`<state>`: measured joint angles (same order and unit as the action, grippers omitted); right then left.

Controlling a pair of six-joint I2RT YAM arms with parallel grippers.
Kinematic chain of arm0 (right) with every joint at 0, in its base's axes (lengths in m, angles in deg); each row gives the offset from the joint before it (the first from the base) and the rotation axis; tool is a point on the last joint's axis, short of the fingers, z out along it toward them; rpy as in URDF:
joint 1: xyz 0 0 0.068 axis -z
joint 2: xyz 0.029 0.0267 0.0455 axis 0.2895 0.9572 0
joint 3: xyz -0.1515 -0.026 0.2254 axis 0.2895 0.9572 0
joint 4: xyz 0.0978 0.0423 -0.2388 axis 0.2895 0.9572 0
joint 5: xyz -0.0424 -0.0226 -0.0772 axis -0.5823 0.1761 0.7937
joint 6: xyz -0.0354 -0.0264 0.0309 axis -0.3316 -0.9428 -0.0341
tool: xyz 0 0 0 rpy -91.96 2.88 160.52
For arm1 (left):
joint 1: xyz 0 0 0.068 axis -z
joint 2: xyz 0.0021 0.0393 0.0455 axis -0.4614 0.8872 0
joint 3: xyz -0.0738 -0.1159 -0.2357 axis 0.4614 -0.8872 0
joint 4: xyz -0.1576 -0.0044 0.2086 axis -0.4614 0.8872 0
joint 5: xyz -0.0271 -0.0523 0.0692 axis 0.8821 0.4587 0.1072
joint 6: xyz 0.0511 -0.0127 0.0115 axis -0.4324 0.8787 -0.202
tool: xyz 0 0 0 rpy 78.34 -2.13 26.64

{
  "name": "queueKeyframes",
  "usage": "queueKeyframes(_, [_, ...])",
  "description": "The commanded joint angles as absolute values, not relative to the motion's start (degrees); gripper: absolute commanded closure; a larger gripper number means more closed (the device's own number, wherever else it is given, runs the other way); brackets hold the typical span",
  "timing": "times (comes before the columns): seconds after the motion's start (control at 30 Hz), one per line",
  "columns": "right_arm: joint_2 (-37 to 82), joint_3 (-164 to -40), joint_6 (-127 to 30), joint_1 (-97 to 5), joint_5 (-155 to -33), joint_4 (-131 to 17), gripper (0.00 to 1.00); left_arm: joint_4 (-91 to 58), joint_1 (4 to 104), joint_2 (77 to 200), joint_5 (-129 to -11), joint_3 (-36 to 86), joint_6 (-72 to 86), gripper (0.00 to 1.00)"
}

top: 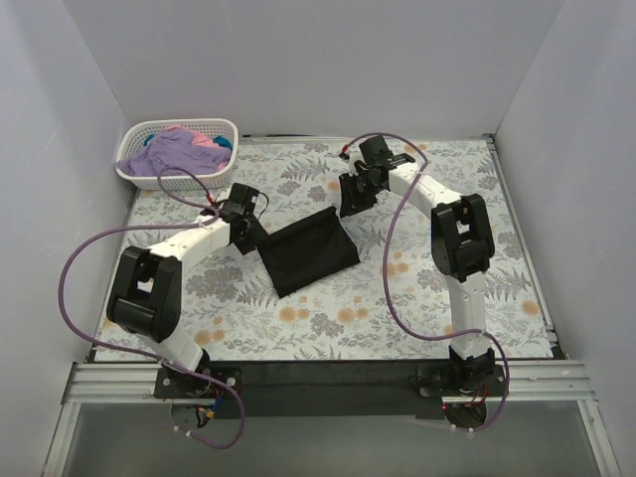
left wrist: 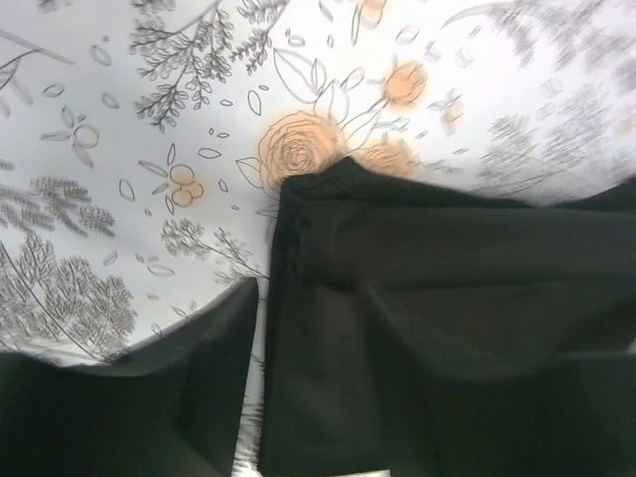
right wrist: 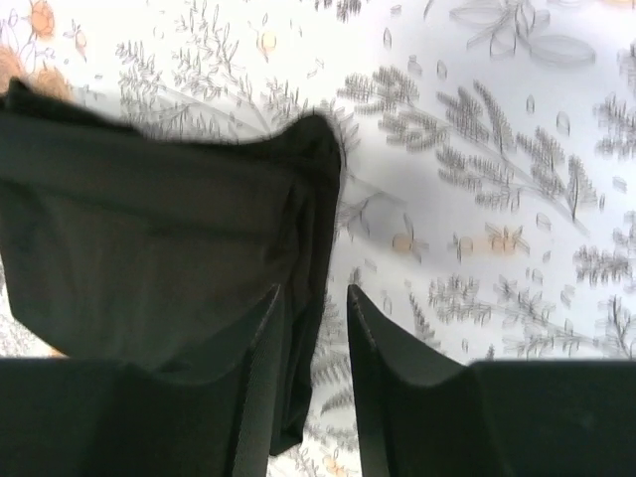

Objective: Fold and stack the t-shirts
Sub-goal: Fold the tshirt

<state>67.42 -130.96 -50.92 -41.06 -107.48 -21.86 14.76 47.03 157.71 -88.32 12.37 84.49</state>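
Two hands, one black t-shirt [top: 308, 256] lying in the middle of the table [top: 417, 298]. The right hand [top: 351, 204] has its fingers apart at one far corner. The left hand [top: 253, 237] sits at the other, its fingers apart too.

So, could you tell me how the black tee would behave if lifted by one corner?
Probably floppy: the black tee lies in soft creased folds, so it would likely droop and unfold from a single grip. It looks thin, so likely light for its spread. Pushed, it would probably bunch up on the table rather than slide whole.
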Motion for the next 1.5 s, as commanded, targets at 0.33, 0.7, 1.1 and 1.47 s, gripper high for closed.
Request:
queueKeyframes(0.33, [53.17,-106.84,-37.98,-38.54,-138.78,-58.44,0.55,-3.00,49.62,138.11,-78.38,-1.06,83.69,0.61])
queueKeyframes(0.7, [70.48,-114.91,-22.15,-38.72,-144.88,-77.10,0.56,-19.12,44.02,153.13,-73.54,-0.29,89.41,0.88])
queueKeyframes(1.1, [79.55,-122.04,-14.50,-35.91,-142.07,-82.20,0.57,-20.98,37.50,163.96,-70.10,1.82,90.38,0.91])
queueKeyframes(1.47, [54.61,-93.87,-10.39,-36.16,-140.58,-89.39,0.56,-17.02,41.27,143.05,-67.99,-3.88,91.16,0.78])
